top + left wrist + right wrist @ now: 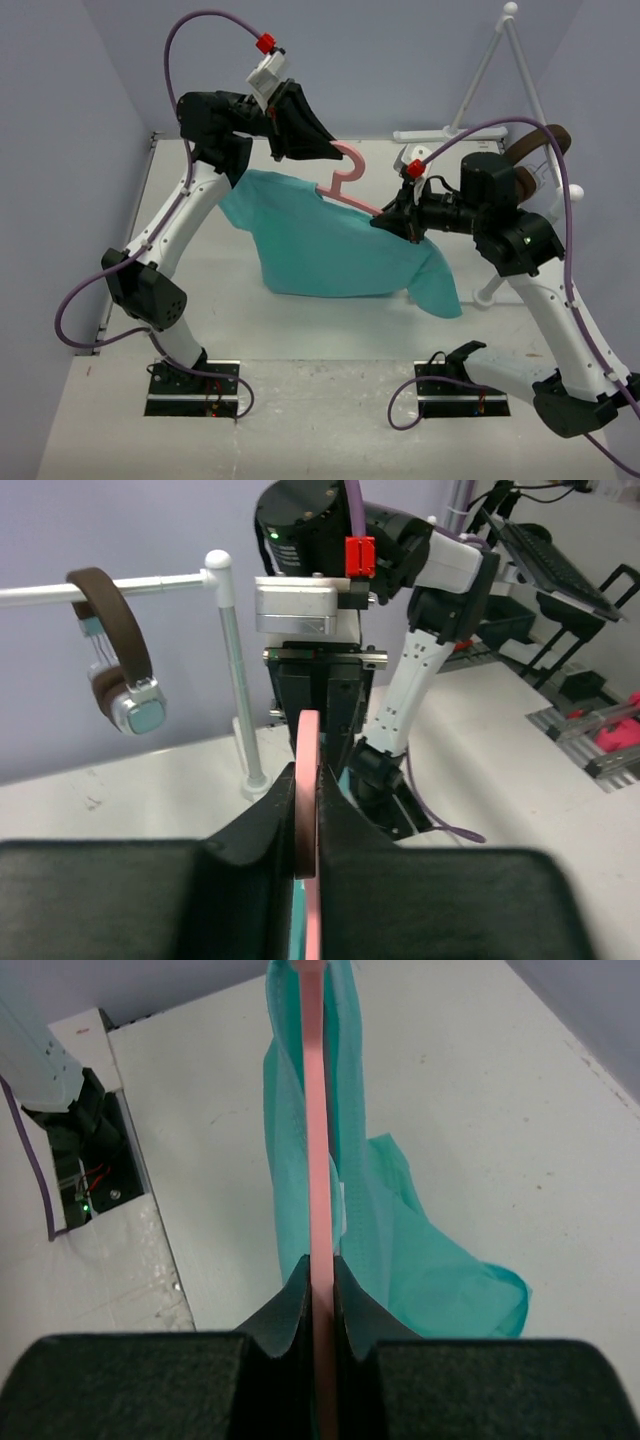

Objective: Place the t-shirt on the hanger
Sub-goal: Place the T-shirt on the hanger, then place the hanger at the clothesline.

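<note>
Pink hanger (345, 172): raised above surface (300, 330), tilted, right end lower. At hook side, left hand (326, 153): starting to open on hanger. At lower arm, right hand (388, 220): pinched on hanger, cloth on either side. Teal t-shirt (330, 250): draped from hanger, hook out at neck, right sleeve sagging. Step judged: seating shirt evenly. Advised: right pinch kept firm as left hand lets go, hanger levelled slowly, no twisting, lest cloth slide toward low end

White rack (235, 670), headphones (140, 705) obstruct far right; hanging t-shirt (330, 250) fills centre.
</note>
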Motion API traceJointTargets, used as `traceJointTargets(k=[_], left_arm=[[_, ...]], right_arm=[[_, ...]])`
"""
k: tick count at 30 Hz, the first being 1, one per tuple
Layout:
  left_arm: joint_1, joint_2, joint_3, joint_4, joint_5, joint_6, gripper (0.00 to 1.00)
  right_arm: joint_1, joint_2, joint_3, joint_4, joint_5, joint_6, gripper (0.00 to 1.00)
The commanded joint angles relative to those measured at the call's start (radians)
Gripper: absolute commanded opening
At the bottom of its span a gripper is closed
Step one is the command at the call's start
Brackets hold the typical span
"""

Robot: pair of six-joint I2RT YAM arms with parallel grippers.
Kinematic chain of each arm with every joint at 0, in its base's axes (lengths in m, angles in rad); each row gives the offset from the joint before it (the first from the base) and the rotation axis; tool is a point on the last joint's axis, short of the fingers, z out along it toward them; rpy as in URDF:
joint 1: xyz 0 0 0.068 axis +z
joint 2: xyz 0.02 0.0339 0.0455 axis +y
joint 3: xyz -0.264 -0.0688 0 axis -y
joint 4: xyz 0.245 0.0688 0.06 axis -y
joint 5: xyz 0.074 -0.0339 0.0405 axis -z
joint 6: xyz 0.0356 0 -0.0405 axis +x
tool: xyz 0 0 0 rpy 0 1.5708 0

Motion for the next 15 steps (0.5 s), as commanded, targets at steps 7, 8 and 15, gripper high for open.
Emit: traceJointTargets(k=[7, 8, 15], left_arm=[[0.056, -0.074, -0.019, -0.181, -0.354, 0.184, 0.81], [0.059, -0.08, -0.023, -0.191, -0.406, 0.193, 0.96], [0.078, -0.317, -0.116, -0.646, -1.139, 0.397, 1.0]], right_arm=[[0.002, -0.128, -0.08, 0.153, 0.19, 0.208, 0.0], [0.003, -0.127, -0.079, 0.144, 0.202, 0.209, 0.0], [0.003, -0.092, -0.078, 0.125, 0.519, 0.362, 0.0]])
